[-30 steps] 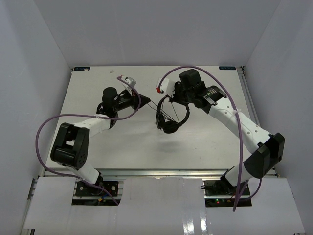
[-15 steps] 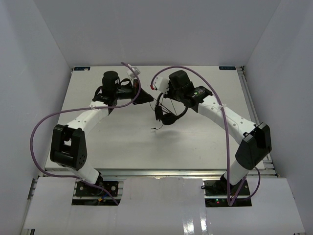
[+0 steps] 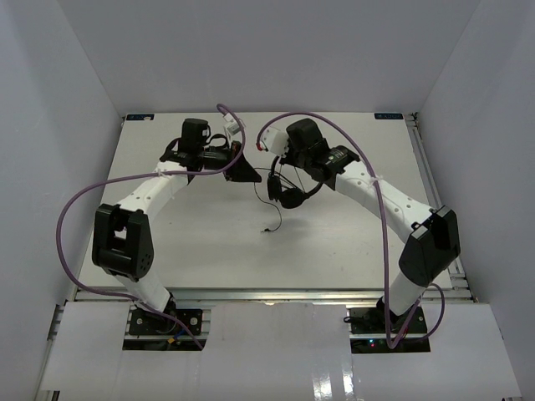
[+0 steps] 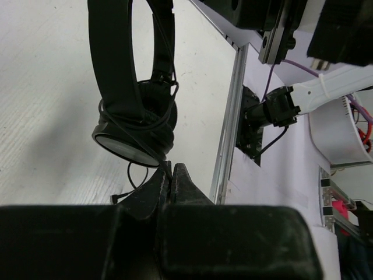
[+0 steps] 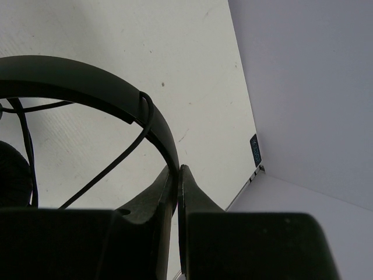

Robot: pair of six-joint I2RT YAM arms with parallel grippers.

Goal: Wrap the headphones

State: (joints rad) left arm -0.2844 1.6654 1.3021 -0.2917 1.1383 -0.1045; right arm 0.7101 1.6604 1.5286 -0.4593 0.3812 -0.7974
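Currently, the left arm [image 3: 150, 194] rises from the lower left of the top view to upper centre, and the right arm [image 3: 380, 192] rises from the lower right to meet it. The right gripper [image 5: 178, 172] is clenched on the headband [image 5: 87, 81] of the headphones [image 3: 292, 192]. In the left wrist view their long axis runs top to bottom, with the earpads [image 4: 137, 143] lowermost. The left gripper [image 4: 172, 173] is clenched on the cord [image 3: 268, 225], just below the earpads. The cord's free end trails toward centre frame over the tabletop [image 3: 209, 242].
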